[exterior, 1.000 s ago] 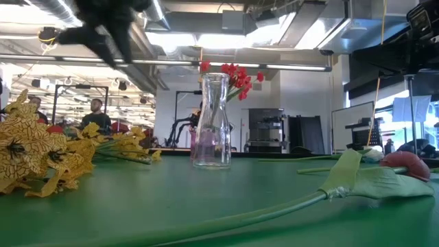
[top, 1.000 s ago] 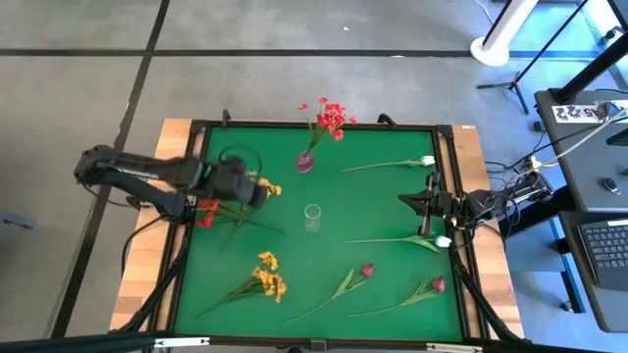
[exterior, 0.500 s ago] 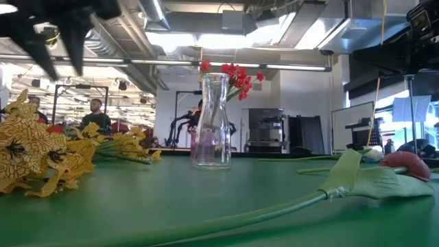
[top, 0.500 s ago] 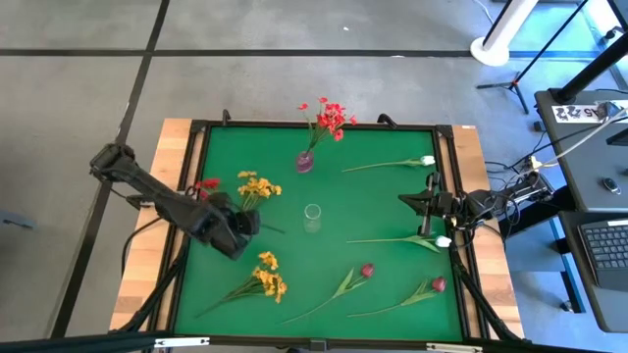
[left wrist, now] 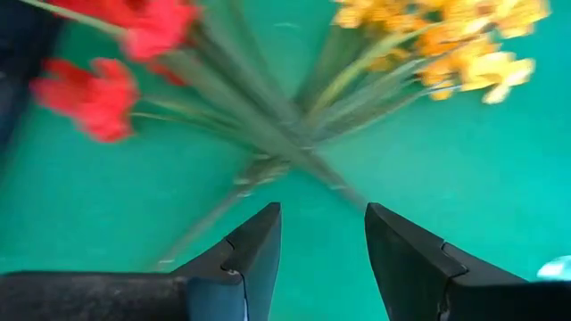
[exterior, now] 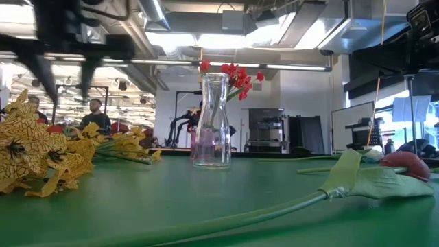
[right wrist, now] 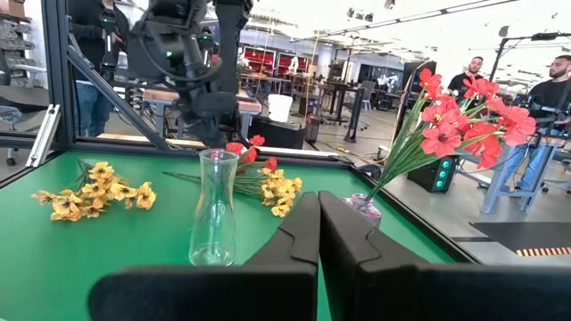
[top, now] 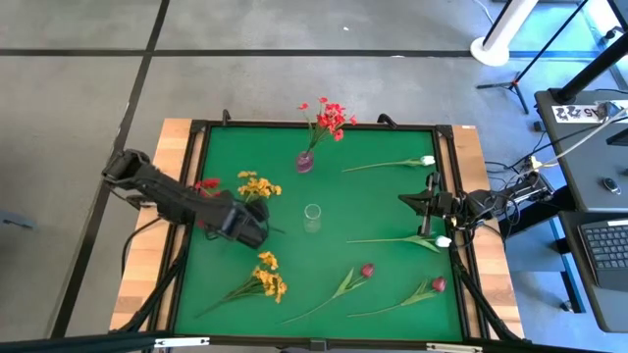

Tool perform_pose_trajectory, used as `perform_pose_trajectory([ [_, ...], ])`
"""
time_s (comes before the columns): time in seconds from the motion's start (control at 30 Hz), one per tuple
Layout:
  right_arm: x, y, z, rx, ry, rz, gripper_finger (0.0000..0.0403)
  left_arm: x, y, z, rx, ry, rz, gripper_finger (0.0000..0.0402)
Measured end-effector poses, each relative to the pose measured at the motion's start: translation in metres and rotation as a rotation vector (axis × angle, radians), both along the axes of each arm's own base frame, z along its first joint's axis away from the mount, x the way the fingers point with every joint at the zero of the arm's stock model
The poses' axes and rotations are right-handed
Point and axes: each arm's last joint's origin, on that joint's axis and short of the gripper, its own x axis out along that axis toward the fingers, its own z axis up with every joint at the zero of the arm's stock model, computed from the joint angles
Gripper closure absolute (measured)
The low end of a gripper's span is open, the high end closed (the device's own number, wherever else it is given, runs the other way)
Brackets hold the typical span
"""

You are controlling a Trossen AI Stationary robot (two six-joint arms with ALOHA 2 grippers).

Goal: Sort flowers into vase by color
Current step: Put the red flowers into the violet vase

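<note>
My left gripper (top: 250,222) hangs open over the table's left half, fingers pointing down (exterior: 66,81). In the left wrist view it (left wrist: 321,227) stands just above the spot where the stems of a red bunch (left wrist: 98,85) and a yellow-orange bunch (left wrist: 446,31) cross (left wrist: 285,160), touching nothing. Both bunches lie flat on the green mat (top: 206,185) (top: 258,185). A clear empty vase (top: 313,218) stands mid-table. A pink vase (top: 305,162) holds red flowers (top: 330,118). My right gripper (top: 430,204) waits shut at the right edge.
Another yellow-orange bunch (top: 267,279) lies near the front left. Two dark-red buds (top: 367,270) (top: 438,284) lie along the near side, and two white buds (top: 427,160) (top: 444,240) on the right. A raised black frame (top: 324,126) rims the mat. People show in the room behind.
My left gripper has swung from over the yellow-orange blooms toward the near edge, then back a little toward the clear vase, stopping over the crossing stems. It has turned its fingers down and come lower. It stays open.
</note>
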Motion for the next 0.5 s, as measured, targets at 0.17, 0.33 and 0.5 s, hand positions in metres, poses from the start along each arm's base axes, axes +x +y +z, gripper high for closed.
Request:
perform_pose_trajectory([
  [0.17,0.0,0.0,0.0,0.0,0.0,0.0,0.0402,0.01,0.007,-0.001,-0.006,-0.077,0.023,0.0245],
  [0.33,0.0,0.0,0.0,0.0,0.0,0.0,0.0402,-0.001,0.002,-0.017,-0.047,-0.042,0.046,0.0246],
  [0.5,0.0,0.0,0.0,0.0,0.0,0.0,0.0402,-0.014,-0.002,-0.042,-0.077,-0.086,0.096,0.0259],
])
